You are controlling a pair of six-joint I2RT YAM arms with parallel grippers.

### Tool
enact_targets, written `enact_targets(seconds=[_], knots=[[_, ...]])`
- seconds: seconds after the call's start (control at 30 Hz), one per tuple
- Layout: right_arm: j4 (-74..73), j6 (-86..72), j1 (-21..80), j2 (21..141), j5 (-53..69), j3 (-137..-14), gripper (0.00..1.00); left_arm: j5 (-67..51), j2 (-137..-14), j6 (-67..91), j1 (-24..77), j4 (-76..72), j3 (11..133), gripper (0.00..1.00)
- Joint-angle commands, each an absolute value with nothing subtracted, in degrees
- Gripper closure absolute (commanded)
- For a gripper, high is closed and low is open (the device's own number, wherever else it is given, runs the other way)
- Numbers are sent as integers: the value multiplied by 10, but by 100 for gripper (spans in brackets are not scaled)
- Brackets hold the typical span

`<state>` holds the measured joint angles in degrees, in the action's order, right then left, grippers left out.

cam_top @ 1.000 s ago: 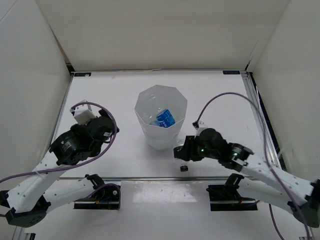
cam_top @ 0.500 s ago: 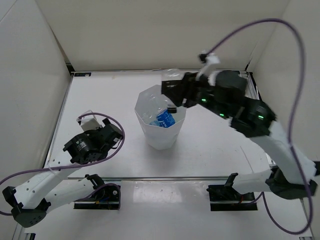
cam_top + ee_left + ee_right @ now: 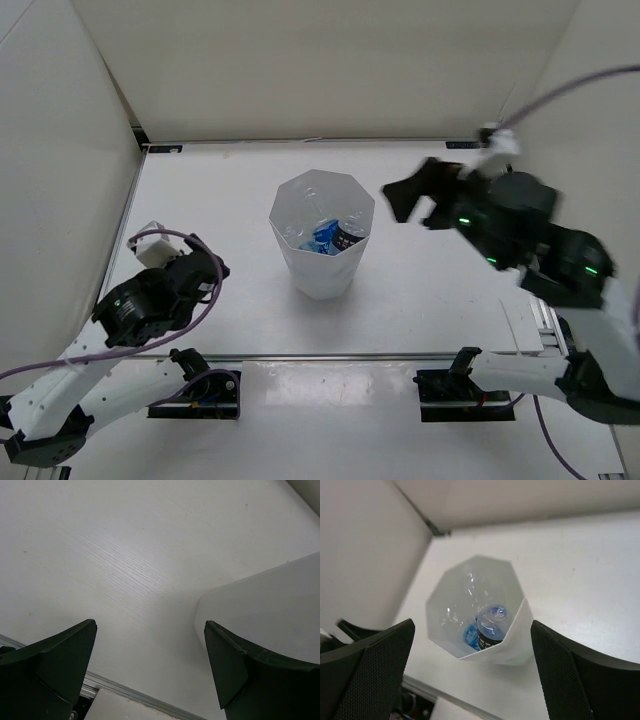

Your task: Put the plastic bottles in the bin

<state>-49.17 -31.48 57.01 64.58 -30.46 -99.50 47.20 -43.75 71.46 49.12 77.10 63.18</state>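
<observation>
Bottles first: both that I can make out are already down inside the bin (image 3: 300,270), a translucent white faceted tub standing upright near the middle of the table (image 3: 215,190). The dark-labelled bottle (image 3: 488,629) stands nearly upright against the tub's wall at about 4 o'clock as seen from overhead, its base pointing up. The blue-labelled bottle (image 3: 325,238) lies just beside it, toward the centre. Clear, crinkled plastic shows further in at 11 o'clock; whether that is another bottle I cannot tell.

Off at 3 o'clock from the bin, the right gripper (image 3: 422,203) hangs high above the table with its jaws spread wide and nothing between them. Its wrist camera looks down into the tub's mouth between the two dark fingers (image 3: 367,672).

Down at 8 o'clock from the bin, the left gripper (image 3: 150,627) hangs well above the bare tabletop, jaws likewise released and holding nothing. The bin's base shows just beyond its right-hand finger in the wrist view, apart from it.
</observation>
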Motion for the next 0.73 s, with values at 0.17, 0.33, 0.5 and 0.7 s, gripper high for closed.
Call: enact_targets(seconds=[0.17,0.33,0.5,0.7], knots=[[-730,-407,568,520,-333,-997,0,483,-359,761,489,811,577,0],[-709,-351,568,506,-85,-955,0,495,-414,685,489,816,654,0],[-668,-321,568,475,-39,-954,0,555,-511,608,489,817,755,0],[-692,-301,568,515,-40,-991,0,590,-587,588,489,817,843,0]])
